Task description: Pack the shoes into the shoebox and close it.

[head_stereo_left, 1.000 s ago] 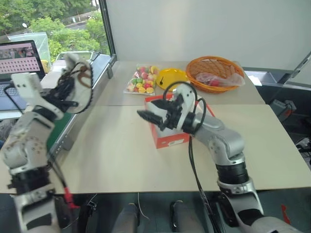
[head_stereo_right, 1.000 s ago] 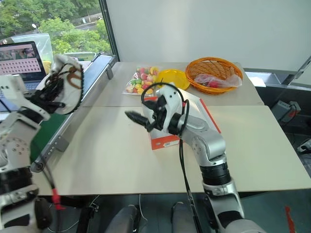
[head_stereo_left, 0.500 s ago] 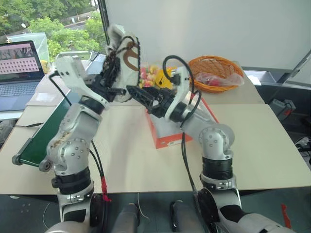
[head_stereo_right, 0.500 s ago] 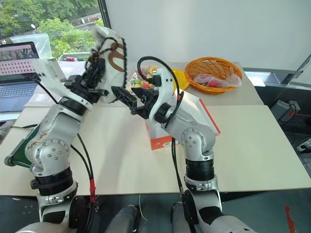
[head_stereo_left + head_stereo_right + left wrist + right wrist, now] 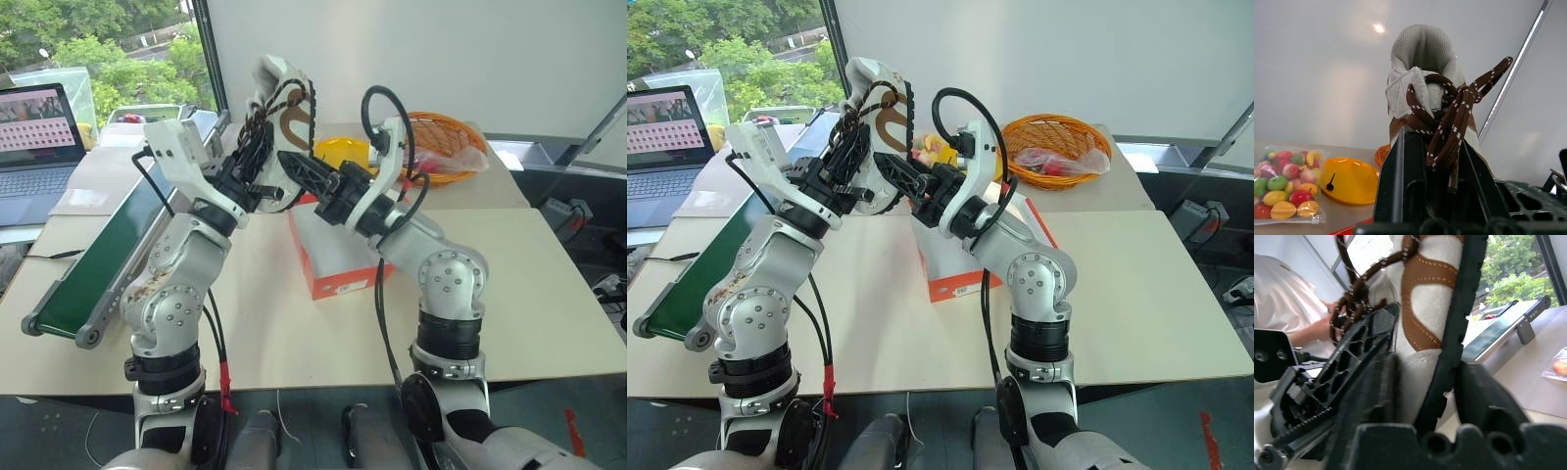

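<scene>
A laptop (image 5: pixel 34 137) glows at the counter's (image 5: pixel 549 294) far left edge, beside a green conveyor (image 5: pixel 93 269), as the left claw (image 5: pixel 257 171) holds a shoe (image 5: pixel 284 117) aloft above the counter's middle, its fingers clamped on the laced tongue. The shoe stands nearly on end, heel collar uppermost: off-white, with brown curved side markings, brown laces flecked white and a dark toothed sole edge. The right claw (image 5: pixel 299 168) meets it from the other side; in the right wrist view its two fingers (image 5: pixel 1484 401) sit either side of the sole edge (image 5: pixel 1454 333), though whether they press on it cannot be told. Just below lies the orange-red shoebox (image 5: pixel 338 264), with a bag of candies (image 5: pixel 1283 188), a yellow dish (image 5: pixel 343 152) and a wicker basket (image 5: pixel 441 147) toward the far edge. A second ago the left claw held the shoe out over the conveyor, and the right claw waited wide open above the box.
</scene>
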